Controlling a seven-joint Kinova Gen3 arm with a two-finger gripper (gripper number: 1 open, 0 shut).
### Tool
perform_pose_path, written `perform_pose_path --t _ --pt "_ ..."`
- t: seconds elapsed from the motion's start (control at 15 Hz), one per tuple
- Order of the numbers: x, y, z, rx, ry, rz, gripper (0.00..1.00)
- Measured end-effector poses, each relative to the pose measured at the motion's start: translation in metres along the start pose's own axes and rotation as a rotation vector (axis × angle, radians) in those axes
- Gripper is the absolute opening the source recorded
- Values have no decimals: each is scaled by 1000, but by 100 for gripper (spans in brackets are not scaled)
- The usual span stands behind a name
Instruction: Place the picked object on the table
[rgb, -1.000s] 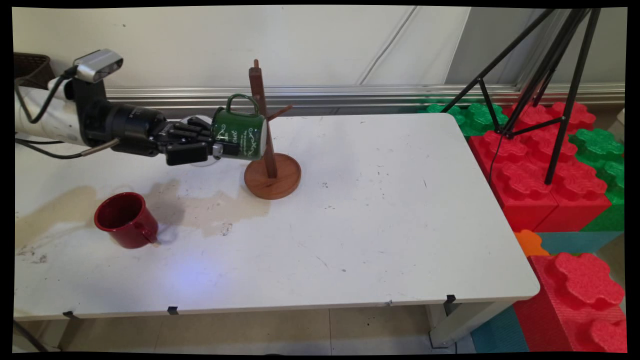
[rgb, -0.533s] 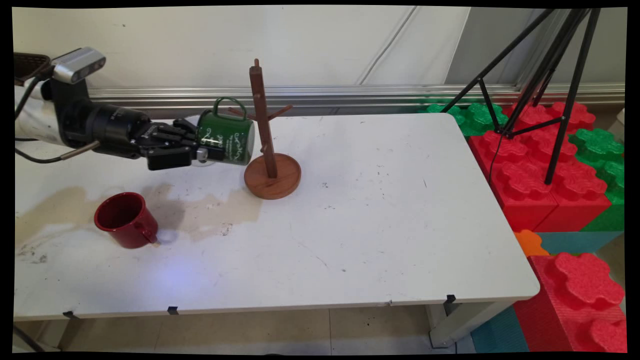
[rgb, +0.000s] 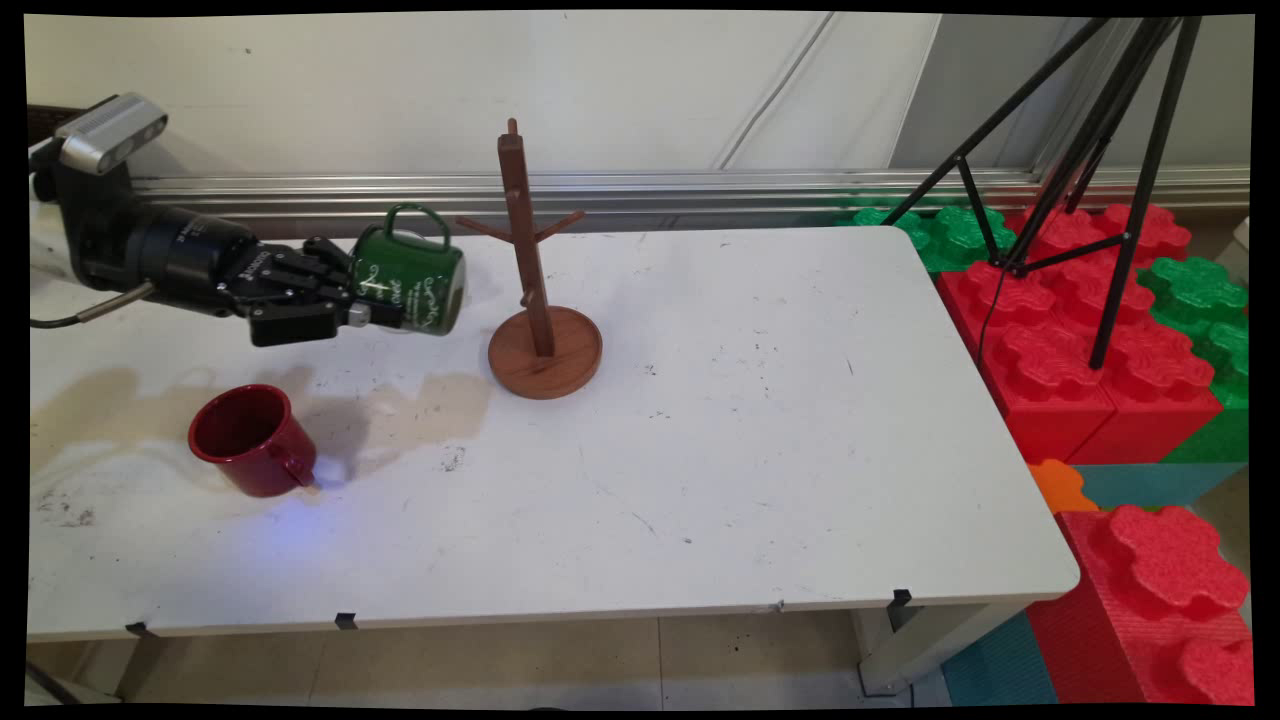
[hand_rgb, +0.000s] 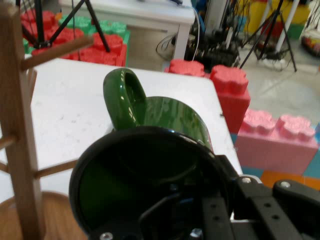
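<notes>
Gripper (rgb: 375, 312) is clamped on the rim of the green mug (rgb: 410, 280), holding it on its side in the air, handle up, just left of the wooden mug tree (rgb: 535, 300). Mug isn't on any peg; all pegs bare. Red mug (rgb: 252, 440) sits upright on the white table (rgb: 760, 450), nearer the front, untouched.
</notes>
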Motion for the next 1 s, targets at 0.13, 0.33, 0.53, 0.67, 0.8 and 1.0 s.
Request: perform_pose_path --t 0.13,0.33,0.53,0.67,0.8,1.0 --pt "-2 -1 -9 9 -27 17 0" --pt "-6 -5 -23 29 -73 47 0" --pt "-8 -10 -35 52 -115 75 0" --pt "-10 -14 -43 70 -146 97 0" --pt "-12 -18 -49 86 -177 119 0" --pt "-16 -25 -57 109 -221 152 0"
